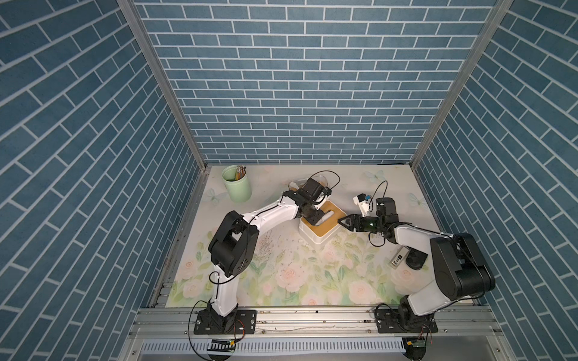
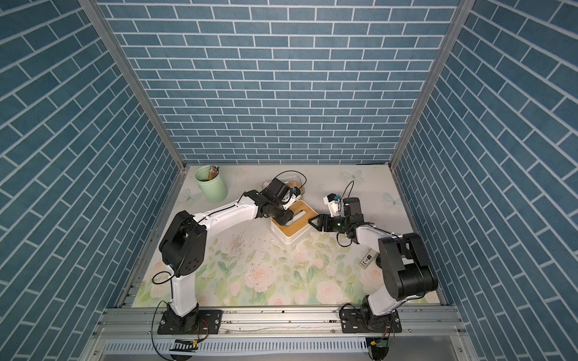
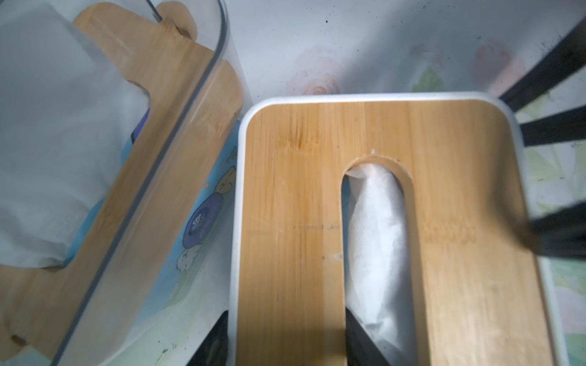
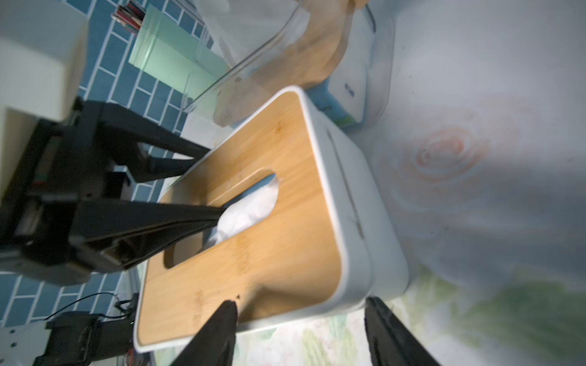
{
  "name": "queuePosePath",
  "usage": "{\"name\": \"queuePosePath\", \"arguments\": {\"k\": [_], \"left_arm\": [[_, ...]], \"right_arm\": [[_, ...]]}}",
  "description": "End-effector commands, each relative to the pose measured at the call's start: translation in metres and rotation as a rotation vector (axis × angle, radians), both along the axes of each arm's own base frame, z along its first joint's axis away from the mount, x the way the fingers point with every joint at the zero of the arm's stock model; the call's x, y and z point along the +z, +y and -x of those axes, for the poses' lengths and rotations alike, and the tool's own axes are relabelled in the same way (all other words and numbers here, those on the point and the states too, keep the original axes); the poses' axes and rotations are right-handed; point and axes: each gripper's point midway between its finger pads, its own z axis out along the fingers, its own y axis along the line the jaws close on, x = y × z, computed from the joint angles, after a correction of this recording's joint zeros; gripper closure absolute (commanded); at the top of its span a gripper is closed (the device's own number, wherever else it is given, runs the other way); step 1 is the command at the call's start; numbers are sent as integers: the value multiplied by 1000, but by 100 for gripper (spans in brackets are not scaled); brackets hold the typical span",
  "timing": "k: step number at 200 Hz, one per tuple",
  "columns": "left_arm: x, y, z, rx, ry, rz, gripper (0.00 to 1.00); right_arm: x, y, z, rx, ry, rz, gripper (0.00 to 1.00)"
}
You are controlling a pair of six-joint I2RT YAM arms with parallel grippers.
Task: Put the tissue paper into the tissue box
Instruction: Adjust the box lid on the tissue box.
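The white tissue box [image 1: 319, 238] [image 2: 289, 238] with a slotted bamboo lid stands mid-table. White tissue paper [image 3: 377, 228] [image 4: 250, 206] lies bunched in the slot, partly down inside. My left gripper [image 1: 314, 218] [image 3: 285, 312] comes down on the box from the left. One finger sits in the slot against the tissue and the other is outside the box's long wall, so the jaws clamp the lid strip [image 3: 285, 190] between them. My right gripper [image 1: 343, 223] [image 4: 299, 301] is open at the box's right end, with one finger over the lid corner and the other beside the wall [image 4: 358, 190].
A clear container [image 1: 316, 180] [image 3: 203, 104] holding a bamboo piece, white tissue and a blue pack stands just behind the box. A green cup of pencils [image 1: 236, 184] is at the back left. A small white device [image 1: 398, 258] lies under the right arm.
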Motion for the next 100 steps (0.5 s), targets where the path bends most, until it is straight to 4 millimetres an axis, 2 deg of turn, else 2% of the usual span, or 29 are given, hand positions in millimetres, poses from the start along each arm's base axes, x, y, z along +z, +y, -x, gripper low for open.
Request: {"name": "queuePosePath", "arguments": {"k": [1, 24, 51, 79, 100], "left_arm": [[14, 4, -16, 50, -24, 32, 49], [34, 4, -18, 72, -53, 90, 28], [65, 8, -18, 114, -99, 212, 1], [86, 21, -17, 185, -123, 310, 0], [91, 43, -9, 287, -121, 405, 0]], "right_arm": [[2, 9, 28, 57, 29, -31, 34], [5, 6, 35, 39, 8, -3, 35], [24, -16, 5, -114, -111, 110, 30], [44, -26, -38, -220, -195, 164, 27], [48, -12, -62, -181, -195, 132, 26]]}}
